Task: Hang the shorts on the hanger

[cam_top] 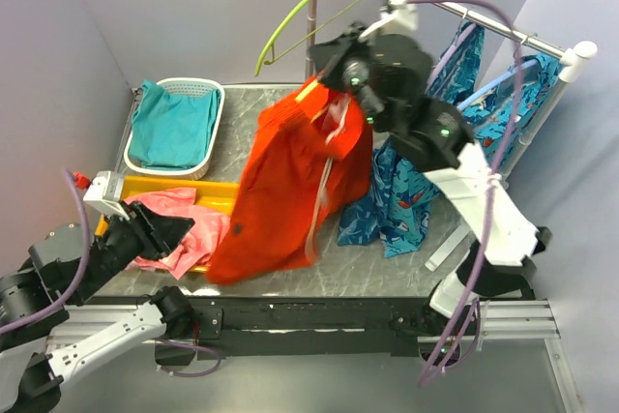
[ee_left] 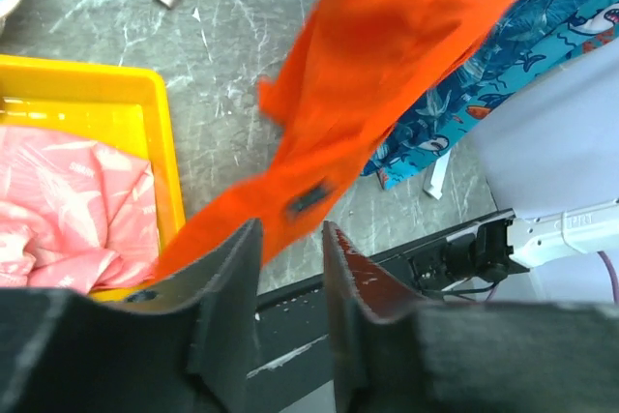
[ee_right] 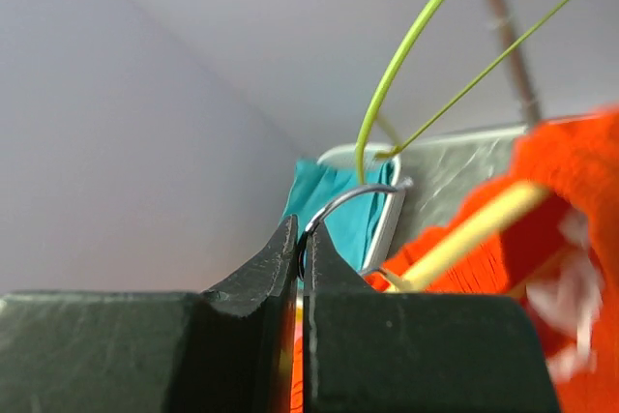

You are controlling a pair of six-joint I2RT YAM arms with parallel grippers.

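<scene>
Right hand (ee_right: 298,235) pinches the hanger (ee_right: 474,229) by its hook, shorts (cam_top: 290,181) hanging waist-up, hem slanting toward the parted left hand (ee_left: 290,235).

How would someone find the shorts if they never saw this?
Look at the grey table with the clothes rack at its far right corner. Over the middle of the table hangs one big cloth, the shorts. They are the only bright red-orange thing, unlike the blue patterned clothes beside them and the pink cloth in the yellow tray.
</scene>
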